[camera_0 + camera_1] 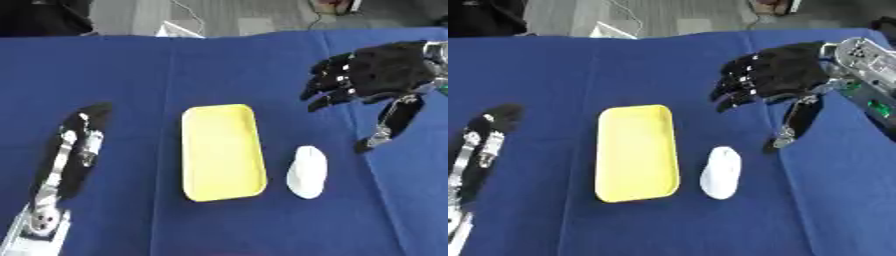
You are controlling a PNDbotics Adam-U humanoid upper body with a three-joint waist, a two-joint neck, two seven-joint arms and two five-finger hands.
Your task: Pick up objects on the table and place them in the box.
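I see the white object (307,172), an elongated oval lying flat on the blue table (219,65), near the centre and slightly right. Its long axis runs near to far. I cannot identify it beyond colour and shape.

Just beside it, on its left, lies the yellow box (222,151), a shallow rounded-rectangle tray, also aligned near to far. A narrow strip of blue cloth shows between the two; they do not touch. The box holds nothing that I can see.

My right hand (785,75) is at the far right, beyond the white object and apart from it. Its fingers (737,87) are spread and only slightly bent, pointing left, and grip nothing. The thumb (791,125) hangs toward the near side, its tip to the right of the white object's far end.

My left hand (74,145) rests at the near left, well apart from the box, fingers straight and pointing far, holding nothing.
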